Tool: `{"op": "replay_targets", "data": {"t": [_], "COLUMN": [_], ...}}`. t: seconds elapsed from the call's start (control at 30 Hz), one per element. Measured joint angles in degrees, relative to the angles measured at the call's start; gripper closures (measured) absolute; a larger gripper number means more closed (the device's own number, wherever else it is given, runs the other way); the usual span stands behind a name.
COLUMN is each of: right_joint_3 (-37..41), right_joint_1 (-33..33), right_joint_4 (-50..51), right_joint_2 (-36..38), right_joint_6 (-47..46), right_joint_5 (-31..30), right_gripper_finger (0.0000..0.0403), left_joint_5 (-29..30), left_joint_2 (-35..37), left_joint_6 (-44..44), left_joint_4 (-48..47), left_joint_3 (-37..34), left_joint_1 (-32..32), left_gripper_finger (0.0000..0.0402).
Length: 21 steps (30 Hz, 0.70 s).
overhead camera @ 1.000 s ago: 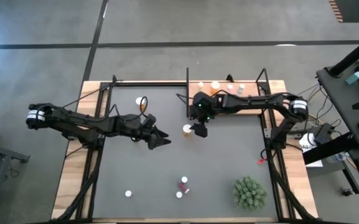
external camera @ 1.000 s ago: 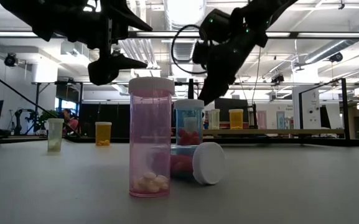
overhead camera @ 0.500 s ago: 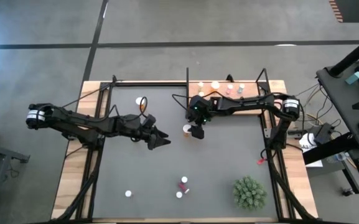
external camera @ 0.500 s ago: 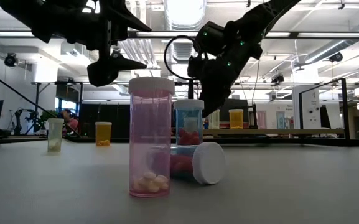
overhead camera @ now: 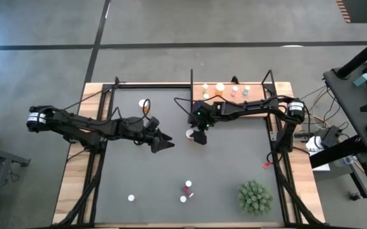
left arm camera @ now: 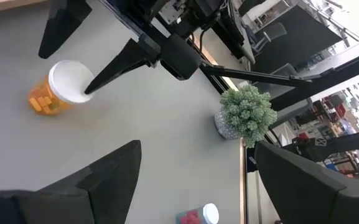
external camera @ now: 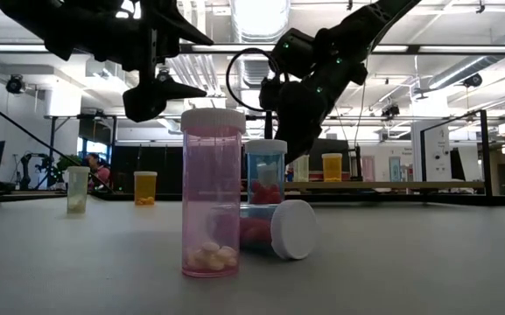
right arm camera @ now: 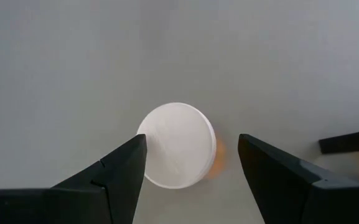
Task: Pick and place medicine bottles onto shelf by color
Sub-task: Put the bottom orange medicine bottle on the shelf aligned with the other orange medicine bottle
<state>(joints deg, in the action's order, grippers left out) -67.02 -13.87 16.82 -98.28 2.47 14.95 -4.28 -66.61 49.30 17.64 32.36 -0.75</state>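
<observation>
An orange medicine bottle with a white cap [overhead camera: 189,133] stands upright on the dark grey mat [overhead camera: 221,165]. It also shows in the right wrist view [right arm camera: 176,144] and the left wrist view [left arm camera: 60,93]. My right gripper [right arm camera: 191,140] is open and points down over it, one finger on each side of the cap, touching nothing that I can see. My left gripper [overhead camera: 165,144] is open and empty, above the mat to the left of this bottle. The shelf [overhead camera: 259,105] at the far right carries several bottles [overhead camera: 220,87].
Another orange bottle [overhead camera: 144,103] stands at the far side of the mat. A few bottles [overhead camera: 187,186] stand or lie near the front edge, close in the low view [external camera: 213,192]. One white-capped bottle [overhead camera: 131,198] stands alone. A green spiky plant [overhead camera: 255,197] is at the near right.
My right gripper has gone a little toward the table's left edge and down, from beside the orange bottle to over its cap. The bottle has stayed where it was.
</observation>
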Motion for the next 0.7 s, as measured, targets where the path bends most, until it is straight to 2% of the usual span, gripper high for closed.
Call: {"op": "replay_targets", "data": {"t": [0.3,0.7], "right_joint_3": [0.0,0.0], "right_joint_1": [0.0,0.0], "right_joint_4": [-1.0,2.0], "right_joint_2": [0.5,2.3], "right_joint_6": [-2.6,-26.3], "right_joint_5": [-0.6,-16.0], "right_gripper_finger": [0.0156,0.0156], "left_joint_5": [0.0,0.1], "left_joint_2": [0.0,0.0], "left_joint_6": [0.0,1.3], "left_joint_4": [-0.1,-0.1], "left_joint_3": [0.0,0.0], "left_joint_1": [0.0,0.0], "left_gripper_finger": [0.0104,0.0104]}}
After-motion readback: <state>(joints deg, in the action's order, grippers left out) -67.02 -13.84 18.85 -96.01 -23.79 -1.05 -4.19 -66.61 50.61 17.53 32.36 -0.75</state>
